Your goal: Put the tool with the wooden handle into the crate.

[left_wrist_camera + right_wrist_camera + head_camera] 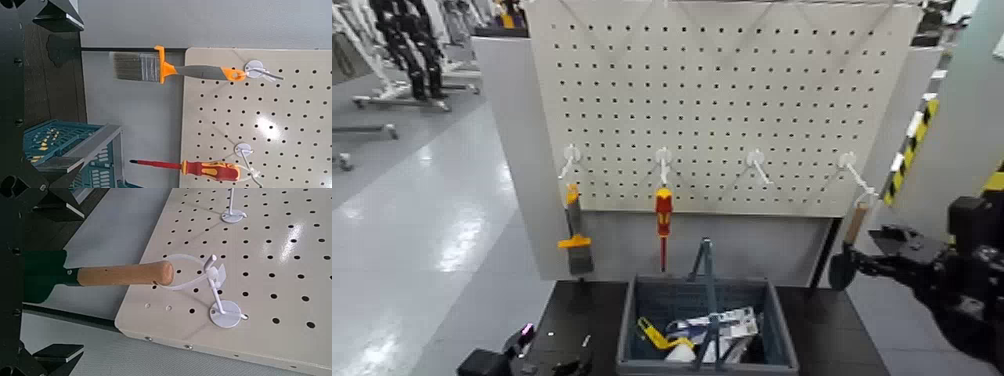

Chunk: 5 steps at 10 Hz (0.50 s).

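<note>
The trowel hangs by its white cord loop [192,272] from the rightmost pegboard hook [849,165]. It has a tan wooden handle [857,221] and a dark blade [839,268]. In the right wrist view the handle [125,274] and blade [43,276] lie between my fingers. My right gripper [867,265] [66,278] is open, with one jaw on each side of the blade. The blue-grey crate [628,330], with its upright centre handle [710,290], sits on the table below the board. My left gripper [527,355] is parked low at the left, open and empty.
An orange-handled brush [575,240] [149,66] and a red-and-yellow screwdriver [663,222] [200,168] hang on the left hooks. The third hook [756,160] is bare. The crate holds a yellow item [654,335] and white packets [717,325]. The black table [582,310] stands under the board.
</note>
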### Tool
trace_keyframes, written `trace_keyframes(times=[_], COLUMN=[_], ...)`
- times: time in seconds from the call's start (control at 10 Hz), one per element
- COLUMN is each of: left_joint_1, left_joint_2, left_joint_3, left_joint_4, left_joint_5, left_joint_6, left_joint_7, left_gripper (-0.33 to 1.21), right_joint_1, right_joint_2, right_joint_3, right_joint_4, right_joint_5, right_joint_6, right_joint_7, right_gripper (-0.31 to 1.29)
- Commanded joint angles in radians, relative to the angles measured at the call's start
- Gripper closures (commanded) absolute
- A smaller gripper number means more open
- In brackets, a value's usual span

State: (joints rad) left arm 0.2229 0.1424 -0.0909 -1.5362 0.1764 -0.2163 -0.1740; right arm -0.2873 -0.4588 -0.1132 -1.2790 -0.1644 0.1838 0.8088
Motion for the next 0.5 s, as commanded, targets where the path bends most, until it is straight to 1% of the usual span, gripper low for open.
trace_keyframes(times=[0.1,0.3,0.5], left_joint_1=[-0.007,-0.013,-0.016], left_joint_2=[-0.001,-0.001,-0.001], left_joint_3=[-0.001,-0.003,-0.004], left_joint_4=[0.005,0.011,0.014], left_joint_5=[0.000,0.000,0.000], left_joint_6=[0.000,-0.002,-0.002], left_joint_7=[-0.004,-0.010,-0.012], left_gripper=[0.11,0.11,0.11], right_joint_1=[-0.067,-0.109,-0.127], right_joint_2=[-0.001,0.002,0.006], right_joint_3=[0.044,0.078,0.093], right_joint_4=[0.070,0.124,0.152], right_joint_5=[-0.007,-0.023,-0.044], right_joint_6=[-0.030,-0.052,-0.066], right_joint_7=[0.010,0.018,0.018], right_gripper=[0.13,0.13,0.16])
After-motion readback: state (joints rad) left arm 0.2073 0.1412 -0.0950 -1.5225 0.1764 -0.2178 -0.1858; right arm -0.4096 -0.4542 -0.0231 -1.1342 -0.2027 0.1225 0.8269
